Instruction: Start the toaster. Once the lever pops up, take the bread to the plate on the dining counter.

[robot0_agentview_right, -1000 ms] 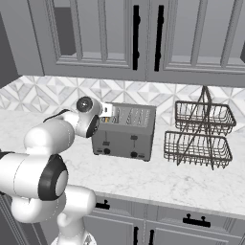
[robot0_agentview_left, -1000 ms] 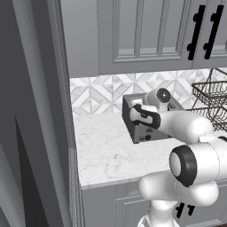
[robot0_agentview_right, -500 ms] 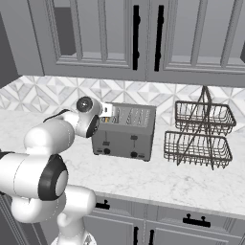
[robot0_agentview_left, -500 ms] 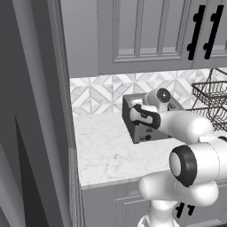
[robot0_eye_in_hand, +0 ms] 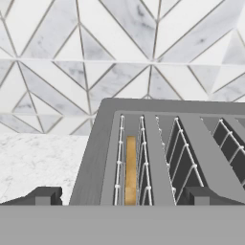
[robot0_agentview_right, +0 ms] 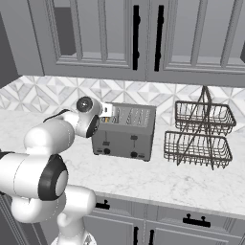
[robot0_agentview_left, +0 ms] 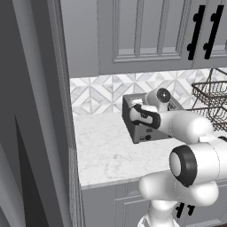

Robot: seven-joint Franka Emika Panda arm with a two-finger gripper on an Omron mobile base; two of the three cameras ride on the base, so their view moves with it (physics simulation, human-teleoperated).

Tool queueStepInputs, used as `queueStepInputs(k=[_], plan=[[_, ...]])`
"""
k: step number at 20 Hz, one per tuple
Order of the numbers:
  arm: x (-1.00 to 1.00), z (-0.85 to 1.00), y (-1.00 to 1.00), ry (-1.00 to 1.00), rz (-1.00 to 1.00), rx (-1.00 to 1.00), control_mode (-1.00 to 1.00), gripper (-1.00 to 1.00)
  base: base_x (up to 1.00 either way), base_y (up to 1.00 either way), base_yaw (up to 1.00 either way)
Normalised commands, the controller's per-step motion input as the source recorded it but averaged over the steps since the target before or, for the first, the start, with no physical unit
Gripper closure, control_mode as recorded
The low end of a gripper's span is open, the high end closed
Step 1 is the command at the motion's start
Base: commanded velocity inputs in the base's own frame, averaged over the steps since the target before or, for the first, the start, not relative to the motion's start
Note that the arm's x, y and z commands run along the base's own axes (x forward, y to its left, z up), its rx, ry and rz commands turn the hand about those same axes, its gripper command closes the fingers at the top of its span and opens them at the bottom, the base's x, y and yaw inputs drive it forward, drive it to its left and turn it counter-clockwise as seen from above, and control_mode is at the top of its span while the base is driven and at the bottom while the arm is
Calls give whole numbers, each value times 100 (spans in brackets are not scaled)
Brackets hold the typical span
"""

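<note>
The dark grey toaster (robot0_agentview_right: 127, 131) stands on the marble counter against the tiled wall, its front with small black controls facing me. Its top (robot0_eye_in_hand: 158, 153) lies just below the hand. The bread (robot0_eye_in_hand: 130, 170) sits sunk in the left slot, only its tan top edge showing between the wires. A small black lever (robot0_agentview_right: 105, 142) sits on the front face above a round knob. My gripper (robot0_eye_in_hand: 122, 196) hovers over the toaster's left end, open, its fingertips (robot0_eye_in_hand: 45, 195) spread wide with nothing between them. In the left base view the hand (robot0_agentview_left: 142, 116) covers part of the toaster (robot0_agentview_left: 148, 133). The plate and dining counter are out of view.
A two-tier black wire basket rack (robot0_agentview_right: 198, 134) stands right of the toaster. Grey wall cabinets (robot0_agentview_right: 143, 38) hang low above the counter. A tall grey panel (robot0_agentview_left: 40, 133) closes off the counter's left end. The marble counter (robot0_agentview_right: 158, 179) has open room in front of the toaster.
</note>
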Motion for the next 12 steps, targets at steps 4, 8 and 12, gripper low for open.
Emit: queueStepInputs(k=[4, 8, 12], plan=[[0, 0, 0, 0, 0, 0, -100, -100, 0, 0, 0], [0, 0, 0, 0, 0, 0, -100, -100, 0, 0, 0], [0, 0, 0, 0, 0, 0, -100, -100, 0, 0, 0]])
